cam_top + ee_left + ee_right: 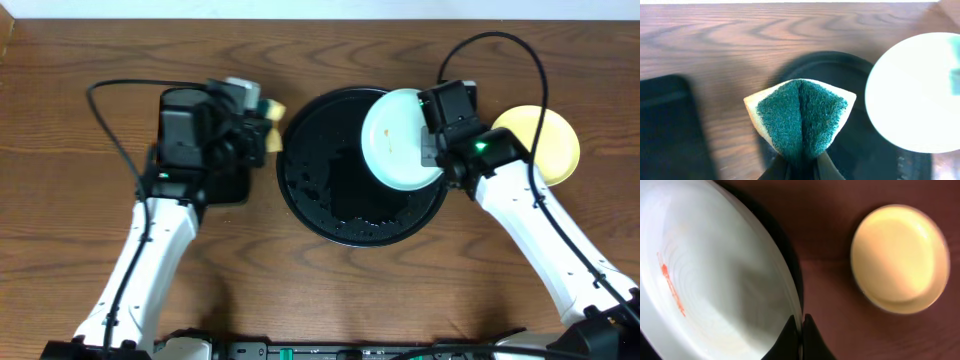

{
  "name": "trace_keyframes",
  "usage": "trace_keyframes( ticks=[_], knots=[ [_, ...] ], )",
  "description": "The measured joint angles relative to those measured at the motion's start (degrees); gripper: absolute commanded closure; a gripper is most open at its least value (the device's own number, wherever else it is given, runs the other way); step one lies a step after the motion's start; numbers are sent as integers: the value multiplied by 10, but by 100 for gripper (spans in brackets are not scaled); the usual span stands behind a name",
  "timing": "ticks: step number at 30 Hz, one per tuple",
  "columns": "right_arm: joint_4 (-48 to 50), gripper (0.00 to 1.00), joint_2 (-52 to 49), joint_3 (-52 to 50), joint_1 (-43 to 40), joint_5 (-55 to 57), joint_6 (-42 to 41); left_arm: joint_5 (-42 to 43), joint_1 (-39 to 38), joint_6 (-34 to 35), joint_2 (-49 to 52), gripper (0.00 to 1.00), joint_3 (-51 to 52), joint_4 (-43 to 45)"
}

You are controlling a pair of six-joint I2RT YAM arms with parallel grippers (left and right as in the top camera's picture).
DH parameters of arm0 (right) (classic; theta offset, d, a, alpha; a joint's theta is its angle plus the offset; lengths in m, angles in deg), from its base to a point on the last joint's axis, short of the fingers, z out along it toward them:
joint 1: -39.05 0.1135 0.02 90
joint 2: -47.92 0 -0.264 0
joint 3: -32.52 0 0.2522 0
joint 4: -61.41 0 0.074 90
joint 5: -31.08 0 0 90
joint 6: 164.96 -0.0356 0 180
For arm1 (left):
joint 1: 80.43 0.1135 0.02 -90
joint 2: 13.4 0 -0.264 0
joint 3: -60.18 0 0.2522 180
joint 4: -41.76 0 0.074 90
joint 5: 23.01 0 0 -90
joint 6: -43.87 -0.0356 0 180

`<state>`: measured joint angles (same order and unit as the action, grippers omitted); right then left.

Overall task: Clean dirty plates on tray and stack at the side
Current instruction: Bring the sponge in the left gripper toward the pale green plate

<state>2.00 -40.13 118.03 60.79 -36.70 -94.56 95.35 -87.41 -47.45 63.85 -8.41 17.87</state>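
A wooden table (80, 60) carries a round black tray (330, 215), glossy and raised at the rim, which sits at its centre between two white robot arms and is much the widest thing on it. Left of it, partly hidden under the left arm, lies a smaller rectangular black tray (228, 188). The right gripper (432, 142) is clenched on the right-hand edge of a pale mint plate (395, 135); the wrist view shows its two dark fingertips closed together on the rim. That plate sits over the upper-right part of the round tray, overlapping the tray's rim, its hollow face turned up toward the overhead camera. Whether its far edge touches the tray cannot be told. To the right, well clear of the tray and beside the right arm, a pale yellow plate (545, 145) lies flat on the bare wood. The left gripper (255, 128) is clamped on a sponge (270, 125), yellow with a dark green scouring face, squeezed so hard that the green side folds into a crease down the middle. The sponge hangs just beside the round tray's left rim, apart from the mint plate. An orange-red smear (670, 282) runs in a streak along one side of the mint plate's inner face, with fainter marks near it.
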Motion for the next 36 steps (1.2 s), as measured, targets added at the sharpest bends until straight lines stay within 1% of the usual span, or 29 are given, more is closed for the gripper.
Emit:
trace_keyframes(
  ticks=[4, 7, 10, 14, 18, 21, 28, 33, 36],
  knots=[
    [-26, 99, -1, -6, -31, -87, -13, 0, -50, 19, 0, 93, 0, 10],
    [-23, 99, -6, -21, -59, -148, -14, 0, -77, 39, 0, 93, 0, 24],
    [-15, 99, -10, -50, -87, -179, -14, 0, -106, 58, 0, 92, 0, 41],
    [19, 99, -11, -99, -102, -198, -14, -5, -148, 73, 0, 92, 0, 60],
    [77, 99, -13, -152, -103, -208, -14, -46, -198, 86, 1, 92, 0, 69],
    [94, 99, -14, -177, -103, -212, -14, -72, -230, 90, 9, 92, 0, 81],
    [134, 99, -15, -202, -103, -214, -17, -92, -283, 92, 77, 92, 0, 109],
    [134, 99, -15, -205, -103, -214, -24, -95, -305, 93, 136, 93, 0, 134],
    [134, 99, -15, -206, -103, -214, -24, -95, -315, 93, 154, 92, 0, 140]
  ],
)
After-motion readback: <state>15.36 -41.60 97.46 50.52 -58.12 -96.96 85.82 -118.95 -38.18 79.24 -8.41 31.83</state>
